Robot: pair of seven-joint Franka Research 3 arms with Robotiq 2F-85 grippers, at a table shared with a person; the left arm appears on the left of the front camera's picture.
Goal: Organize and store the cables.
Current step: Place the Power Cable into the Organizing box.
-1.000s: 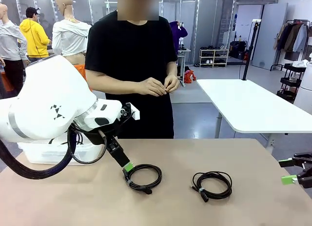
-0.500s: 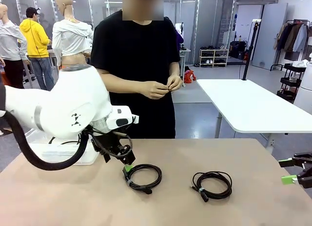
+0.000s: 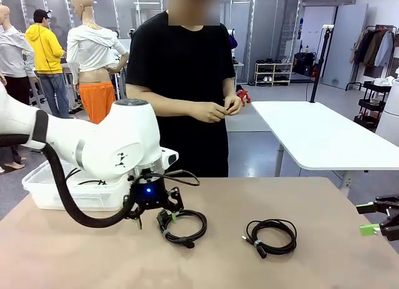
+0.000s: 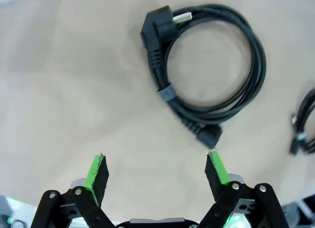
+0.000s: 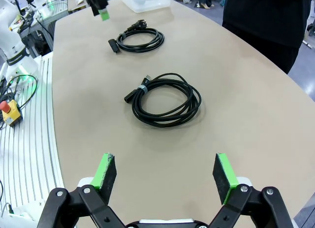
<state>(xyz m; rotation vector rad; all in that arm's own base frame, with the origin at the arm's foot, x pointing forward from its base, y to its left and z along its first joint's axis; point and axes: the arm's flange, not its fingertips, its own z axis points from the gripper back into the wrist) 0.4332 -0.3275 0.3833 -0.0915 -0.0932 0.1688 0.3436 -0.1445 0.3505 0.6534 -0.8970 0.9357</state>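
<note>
Table (image 4: 74, 90) under wide, empty left hand (image 4: 155, 161)

Your tan table (image 3: 324, 264): two black cable coils and one bin on it.
You've got the left coil (image 3: 182, 226) lying flat near the middle, with an angled mains plug and a small connector sticking out and a grey tie round the loop. The right coil (image 3: 271, 236) lies flat well apart from it, also tied. The white plastic bin (image 3: 37, 190) sits by the far left edge, clear of both.
</note>
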